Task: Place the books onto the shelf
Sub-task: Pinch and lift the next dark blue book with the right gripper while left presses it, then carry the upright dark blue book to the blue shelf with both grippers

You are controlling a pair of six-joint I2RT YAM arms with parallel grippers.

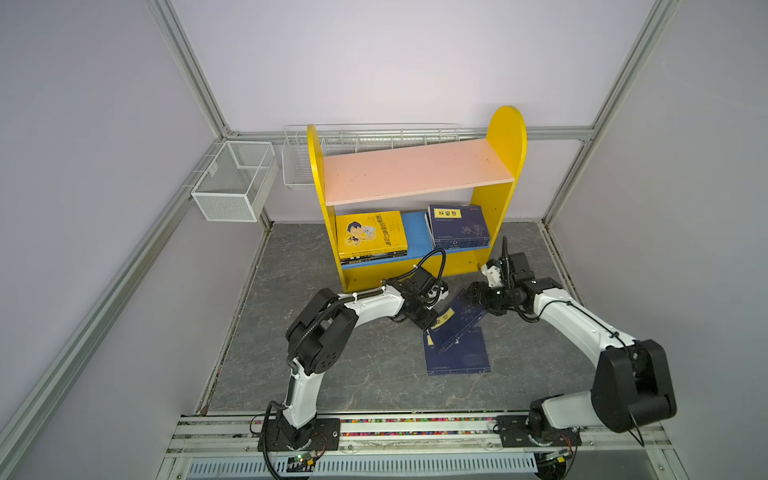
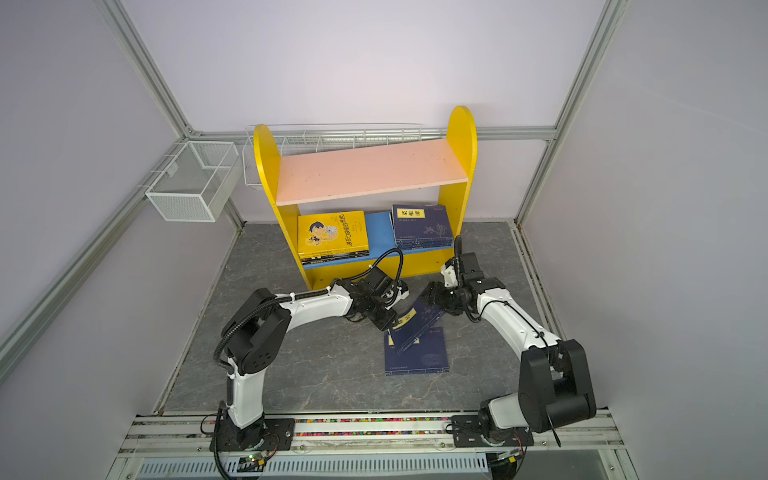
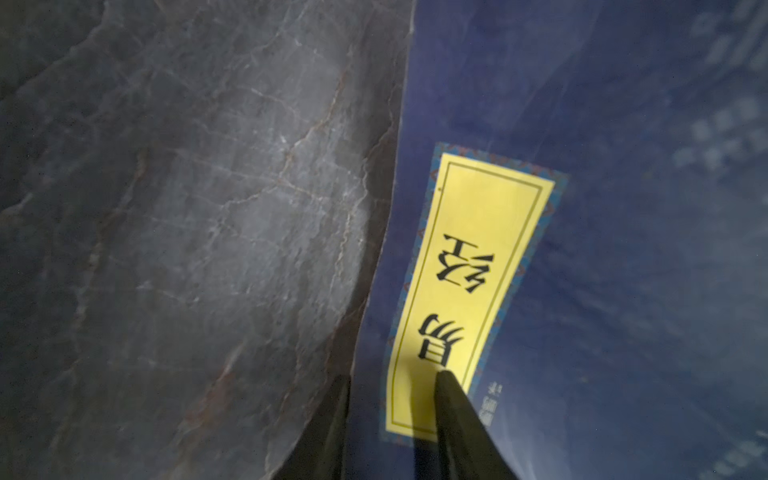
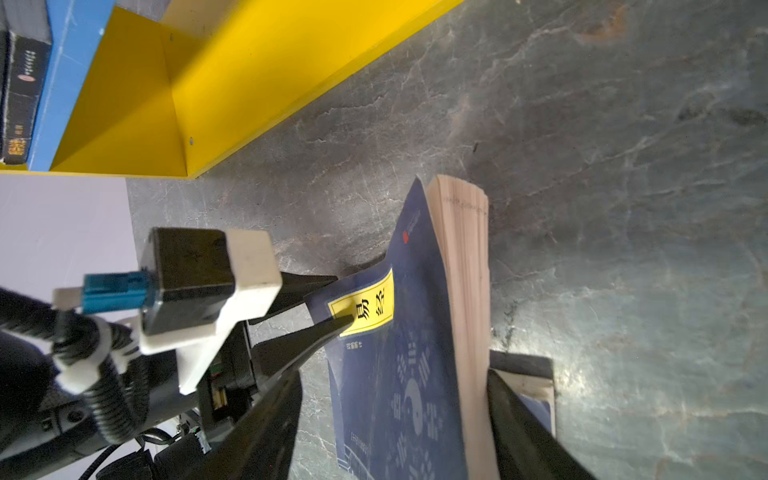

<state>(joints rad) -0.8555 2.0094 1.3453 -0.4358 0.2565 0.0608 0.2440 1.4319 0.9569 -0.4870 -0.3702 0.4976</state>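
Grey marbled tabletop (image 1: pixel 332 374), near the yellow shelf (image 1: pixel 505 137): the left tool (image 4: pixel 328 303) pinches a raised navy book (image 1: pixel 461 320) by its labelled corner while the right tool (image 4: pixel 395 372) straddles its pages, unclamped, above a second navy book (image 1: pixel 457 355).

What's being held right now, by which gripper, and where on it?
Left gripper pinches the tilted navy book at its corner by the yellow label. Right gripper straddles its page edge, open, not gripping yet.
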